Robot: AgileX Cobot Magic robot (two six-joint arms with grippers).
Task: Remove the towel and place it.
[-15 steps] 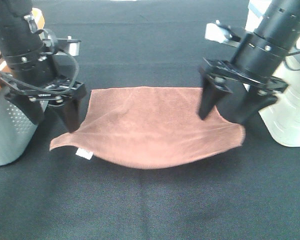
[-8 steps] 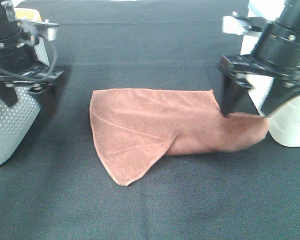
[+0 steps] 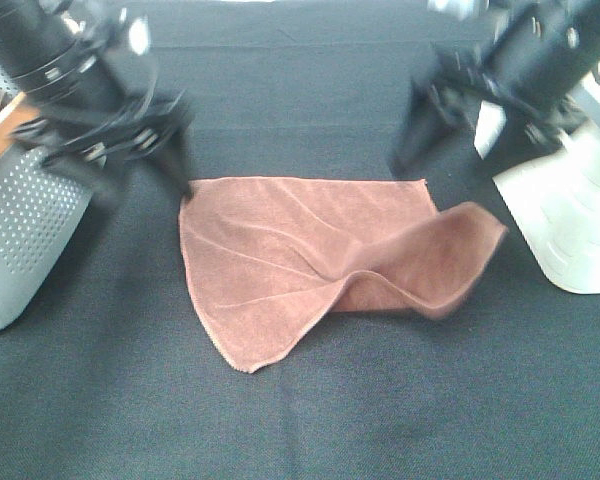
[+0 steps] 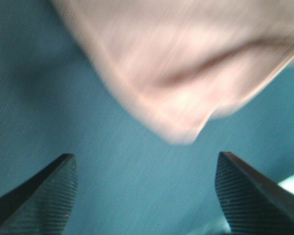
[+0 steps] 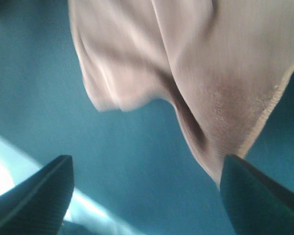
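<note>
Where the high camera looks down on the black tabletop (image 3: 310, 420), the towel (image 3: 300, 265) lies in the middle of the frame, rust-brown, rumpled, with its right edge curled up into a fold and one corner pointing toward the lower centre. The left gripper (image 3: 130, 175) sits at the upper left, blurred, its fingers spread wide and holding nothing, one fingertip just beside the towel's upper left corner. A grey perforated basket (image 3: 20, 240) stands at the left edge. The right gripper (image 3: 460, 150) is at the upper right, also blurred, spread wide and empty, above the towel's far right corner. A white container (image 3: 570, 220) stands at the right edge.

In the left wrist view, two dark fingertips (image 4: 39, 196) stand far apart at the lower corners, with the towel (image 4: 186, 63) filling the upper part, apart from them.

In the right wrist view, the fingertips (image 5: 259, 196) are likewise wide apart and the towel (image 5: 201, 73) hangs down from the top, touching neither that I can tell.
</note>
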